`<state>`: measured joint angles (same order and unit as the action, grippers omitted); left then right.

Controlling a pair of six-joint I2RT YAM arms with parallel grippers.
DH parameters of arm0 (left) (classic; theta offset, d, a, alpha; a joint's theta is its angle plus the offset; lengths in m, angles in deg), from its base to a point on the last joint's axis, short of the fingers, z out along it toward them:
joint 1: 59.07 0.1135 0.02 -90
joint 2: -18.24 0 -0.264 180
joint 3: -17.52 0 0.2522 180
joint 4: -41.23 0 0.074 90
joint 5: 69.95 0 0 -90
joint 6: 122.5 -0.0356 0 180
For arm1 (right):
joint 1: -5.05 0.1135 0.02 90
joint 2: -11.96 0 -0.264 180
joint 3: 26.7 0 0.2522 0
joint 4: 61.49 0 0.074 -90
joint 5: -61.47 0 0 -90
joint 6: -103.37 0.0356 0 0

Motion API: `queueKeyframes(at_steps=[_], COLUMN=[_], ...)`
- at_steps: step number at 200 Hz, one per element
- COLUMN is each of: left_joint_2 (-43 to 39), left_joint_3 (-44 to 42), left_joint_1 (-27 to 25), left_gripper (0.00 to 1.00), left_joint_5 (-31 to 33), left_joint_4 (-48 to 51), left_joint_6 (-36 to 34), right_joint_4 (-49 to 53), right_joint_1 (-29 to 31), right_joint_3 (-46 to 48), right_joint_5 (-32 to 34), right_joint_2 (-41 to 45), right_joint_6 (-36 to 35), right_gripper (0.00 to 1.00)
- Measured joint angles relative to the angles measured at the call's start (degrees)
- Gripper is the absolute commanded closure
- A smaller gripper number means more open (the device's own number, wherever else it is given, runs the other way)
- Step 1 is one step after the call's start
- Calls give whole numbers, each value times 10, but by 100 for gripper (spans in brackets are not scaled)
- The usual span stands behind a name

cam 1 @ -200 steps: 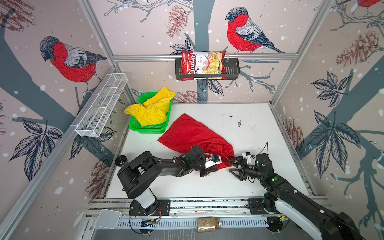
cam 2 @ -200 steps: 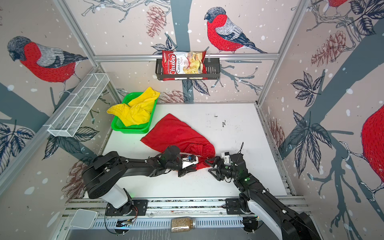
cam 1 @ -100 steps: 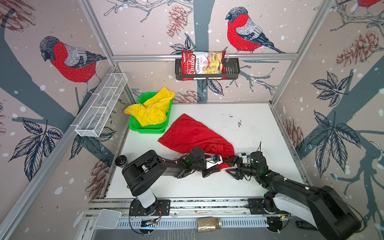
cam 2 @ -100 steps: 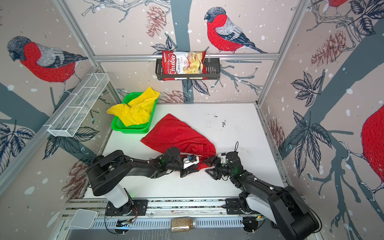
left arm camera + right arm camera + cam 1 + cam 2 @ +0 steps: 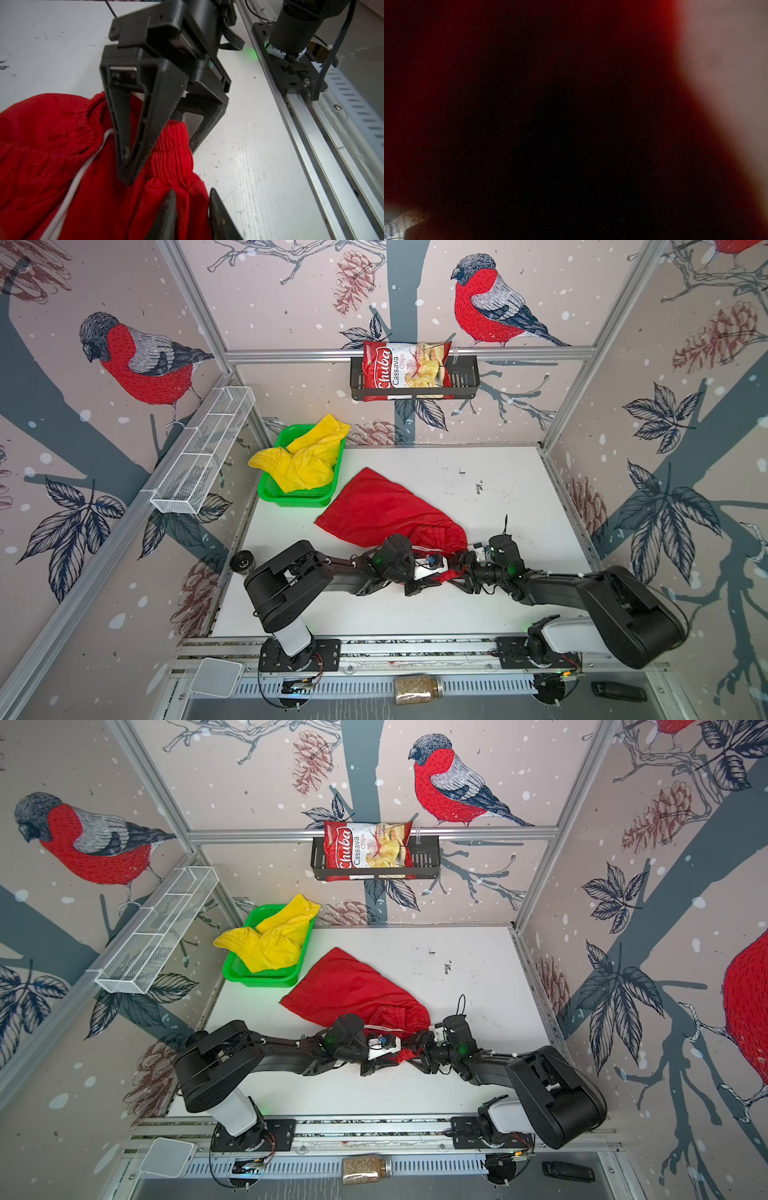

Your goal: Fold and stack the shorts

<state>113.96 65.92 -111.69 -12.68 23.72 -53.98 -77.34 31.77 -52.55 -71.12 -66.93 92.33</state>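
Observation:
The red shorts (image 5: 374,506) lie crumpled in the middle of the white table, waistband toward the front. My left gripper (image 5: 434,578) is shut on a fold of red cloth just below the elastic waistband (image 5: 172,158); in the left wrist view its fingertips (image 5: 172,199) pinch the cloth. My right gripper (image 5: 160,164) faces it, jaws apart, one above and one beyond the bunched waistband. A white drawstring (image 5: 79,176) runs across the cloth. The right wrist view is dark red blur, cloth against the lens. The yellow shorts (image 5: 307,460) sit heaped in the green basket (image 5: 291,499).
The green basket stands at the table's back left corner. A white wire shelf (image 5: 199,452) hangs on the left wall, and a black rack with a chips bag (image 5: 407,369) on the back wall. A metal rail (image 5: 311,128) runs along the front edge.
My right gripper has come down beside the left gripper and over the red waistband, its jaws narrowing. The left gripper has kept its hold and barely moved.

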Motion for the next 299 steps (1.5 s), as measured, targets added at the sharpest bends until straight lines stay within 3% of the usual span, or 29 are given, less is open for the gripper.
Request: queueKeyframes(at_steps=[30, 70, 125, 178, 199, 260, 299], left_joint_2=[-8, -31, -76, -136, -154, -222, -273], left_joint_3=[-8, -30, -43, -63, -65, -73, -80], left_joint_1=[-1, -1, -1, -1, -1, 0, 5], left_gripper=[51, 46, 42, 40, 38, 34, 32], left_joint_5=[17, 69, 171, 375, 419, 416, 369], left_joint_4=[-2, -19, -37, -90, -109, -140, -147], left_joint_6=[-2, 19, 38, 111, 126, 139, 167], right_joint_4=[30, 103, 241, 334, 341, 339, 340], right_joint_1=[-9, -21, -29, -30, -30, -24, -20], right_joint_3=[-14, -52, -206, -371, -431, -599, -691], right_joint_5=[-2, 7, 44, 90, 110, 161, 188], right_joint_2=[-11, 48, 120, 144, 151, 110, 76], right_joint_6=[-29, -57, -110, -166, -192, -288, -340], right_gripper=[77, 90, 93, 93, 93, 94, 94])
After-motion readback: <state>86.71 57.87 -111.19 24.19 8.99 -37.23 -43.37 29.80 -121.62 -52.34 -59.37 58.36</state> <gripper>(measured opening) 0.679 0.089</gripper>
